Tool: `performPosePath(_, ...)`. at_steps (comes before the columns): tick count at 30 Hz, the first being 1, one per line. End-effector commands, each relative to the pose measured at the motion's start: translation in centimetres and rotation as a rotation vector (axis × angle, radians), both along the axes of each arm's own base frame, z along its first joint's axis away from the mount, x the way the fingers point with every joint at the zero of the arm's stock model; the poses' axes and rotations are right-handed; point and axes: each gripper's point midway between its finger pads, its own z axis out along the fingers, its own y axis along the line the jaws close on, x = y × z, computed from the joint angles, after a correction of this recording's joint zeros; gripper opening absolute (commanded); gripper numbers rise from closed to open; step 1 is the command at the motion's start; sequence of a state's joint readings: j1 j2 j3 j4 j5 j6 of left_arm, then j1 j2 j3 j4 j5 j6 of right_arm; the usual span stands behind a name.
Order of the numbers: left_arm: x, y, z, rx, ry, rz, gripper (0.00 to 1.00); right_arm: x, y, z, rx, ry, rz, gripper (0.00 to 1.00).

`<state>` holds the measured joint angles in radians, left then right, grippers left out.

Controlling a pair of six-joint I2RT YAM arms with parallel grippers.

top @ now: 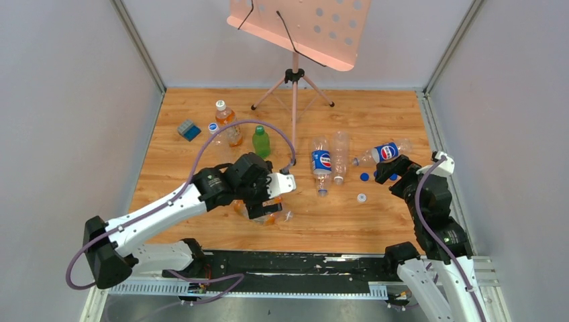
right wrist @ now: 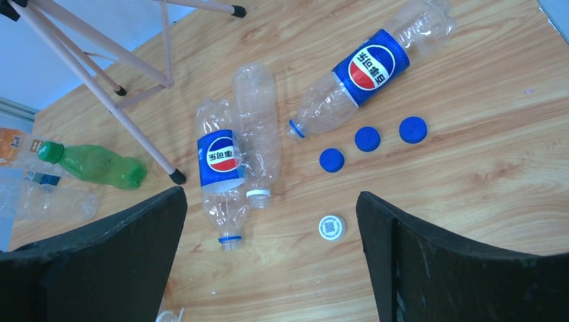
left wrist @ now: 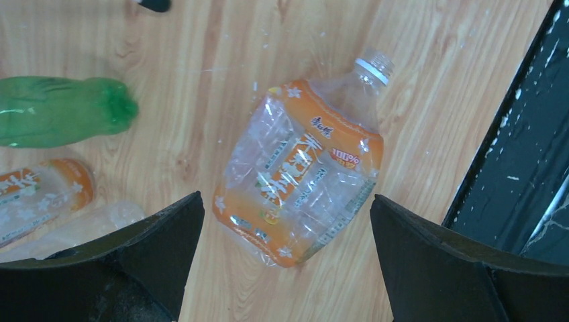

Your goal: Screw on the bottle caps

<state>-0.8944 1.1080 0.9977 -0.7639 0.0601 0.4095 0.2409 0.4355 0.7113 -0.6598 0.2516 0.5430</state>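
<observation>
Wood-grain tabletop (top: pixel 376 228), grey walls on three sides, and a pink music stand (top: pixel 302 27) at the back, its tripod feet planted among the clutter. Far left sits a blue-grey block (top: pixel 188 129). The small bluish ring just beside it could be a stray cap, but I can't tell from up here. Next come an upright orange-label bottle (top: pixel 228 124), its white top already on, and a green bottle (top: pixel 261 141).

Now the left gripper (left wrist: pixel 285 204): fingers spread wide, nothing pinched, hanging right over a crushed orange bottle (left wrist: pixel 305 174) lying on its side. The body sits squarely between the fingers and the bare neck (left wrist: pixel 374 66) pokes out ahead. To me that reads as a line-up to grab the body and steady it for capping.

Across the middle, the left Pepsi bottle (right wrist: pixel 221 157), a clear bottle (right wrist: pixel 255 114) touching it, and the right Pepsi bottle (right wrist: pixel 369 67) all lie flat, mouths uncapped.

And there are the bottle caps! Three blue caps (right wrist: pixel 367 139) lie in a loose row just beside the right Pepsi's neck, with the white cap (right wrist: pixel 331 227) apart from them, nearer the arm. The right gripper (right wrist: pixel 268 201) hovers above that patch, fingers wide apart and empty. It looks well placed to drop onto a cap while the other arm handles a bottle.
</observation>
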Motion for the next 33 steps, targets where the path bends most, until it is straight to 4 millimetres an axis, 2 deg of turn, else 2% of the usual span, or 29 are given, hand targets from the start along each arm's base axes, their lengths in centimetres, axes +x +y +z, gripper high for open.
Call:
performPosePath(1,-0.8,-0.6,-1.0,0.106,-0.026,-0.054,1.00,0.4,0.1,1.2,0.002,-0.059,0.009,1.00)
performPosePath(6,-2.2,-2.6,-4.2,0.213,0.003,-0.111,1.00,0.6,0.3,0.8,0.000,-0.043,0.016,1.00)
performPosePath(10,-2.5,-3.3,-6.6,0.302,0.012,-0.135,1.00,0.7,0.4,0.5,-0.002,-0.030,0.022,1.00)
performPosePath(14,-2.1,-3.8,-8.5,0.365,0.017,-0.132,1.00,0.7,0.4,0.5,-0.002,-0.033,0.021,1.00)
performPosePath(19,-0.6,-3.8,-10.6,0.449,0.000,-0.050,0.99,0.5,0.4,0.7,-0.001,-0.042,0.024,1.00)
performPosePath(23,0.4,-4.8,-11.6,0.462,-0.002,0.020,0.94,0.4,0.5,0.7,0.002,-0.044,0.029,1.00)
performPosePath(28,1.6,-7.8,-11.1,0.361,-0.006,0.094,0.83,0.5,0.8,0.5,0.003,-0.038,0.046,1.00)
performPosePath(33,2.3,-9.7,-11.5,0.312,0.030,0.170,0.79,0.7,1.7,-0.3,0.013,0.002,0.090,1.00)
